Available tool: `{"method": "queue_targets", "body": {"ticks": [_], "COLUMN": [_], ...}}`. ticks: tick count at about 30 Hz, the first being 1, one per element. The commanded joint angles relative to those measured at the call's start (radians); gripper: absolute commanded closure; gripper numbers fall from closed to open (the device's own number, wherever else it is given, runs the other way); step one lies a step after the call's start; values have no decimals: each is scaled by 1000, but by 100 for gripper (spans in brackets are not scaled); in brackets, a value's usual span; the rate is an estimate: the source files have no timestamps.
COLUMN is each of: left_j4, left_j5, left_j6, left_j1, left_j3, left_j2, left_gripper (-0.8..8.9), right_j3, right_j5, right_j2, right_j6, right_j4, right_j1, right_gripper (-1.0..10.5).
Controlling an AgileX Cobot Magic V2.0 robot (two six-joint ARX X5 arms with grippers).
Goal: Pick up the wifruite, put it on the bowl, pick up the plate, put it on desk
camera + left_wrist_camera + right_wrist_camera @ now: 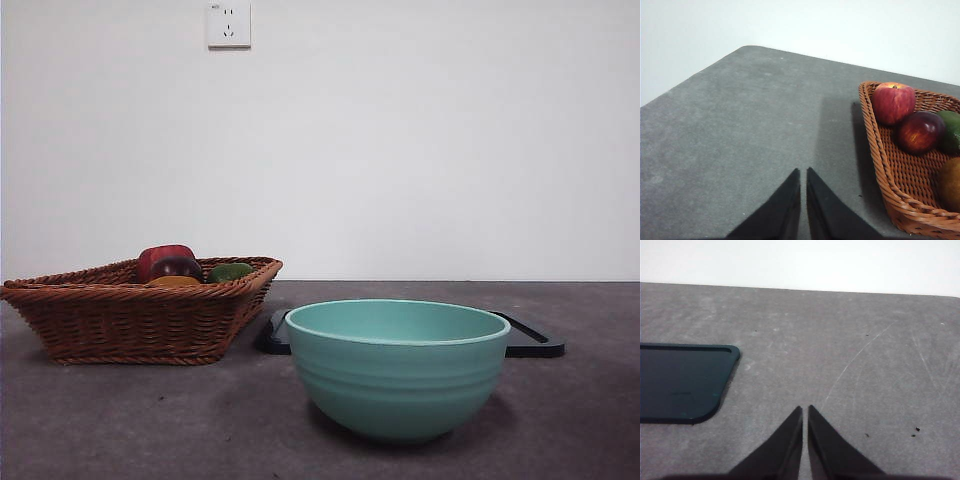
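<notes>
Front view: a deep, ribbed mint-green ceramic bowl [397,368] stands on the flat dark grey matte desk [120,420], nearest the camera. Just behind it lies a flat, dark rectangular plate with rounded corners [530,340], its ends showing on either side of the bowl. To one side, apart from the bowl, sits a woven brown wicker basket [130,315] holding a red apple [160,258], a dark purple fruit [178,267], a green fruit [231,271] and the small orange-brown wifruite [173,282], of which only the top shows above the basket rim. Neither arm enters this view. Left wrist view: the left gripper [803,175] hangs above bare desk beside the basket, its two black jaws pressed almost together with only a thin slit between them; the wifruite lies in the basket at the picture's edge. Right wrist view: the right gripper [805,412] hovers over bare desk near a corner of the dark plate, jaws likewise closed to a narrow slit, gripping nothing.
</notes>
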Motion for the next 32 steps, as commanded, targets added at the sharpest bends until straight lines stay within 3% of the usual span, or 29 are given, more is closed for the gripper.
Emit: {"method": "queue_targets", "body": {"ticks": [1,8,13,22,32], "left_j4": [-10,-10,-10,8,45], "left_j5": [-3,-2,-1,-1,-2], "left_j6": [-2,-3,-8,-16,-55], "left_j1": [-3,-3,-3,-3,-3], "left_j3": [-18,-18,-18,39,221], "left_j2": [-1,-1,-1,-1,14], "left_gripper": [794,794,795,798,798], "right_j3": [-5,-5,-5,43,285], "right_j5": [6,-20,-85,-91,-67], "right_j2": [-3,-3,-3,-3,84], "right_j6": [13,35,131,328,416], "right_j4": [13,14,14,86,78], "right_j1": [1,1,1,1,1], "right_gripper": [936,936,936,937,937]}}
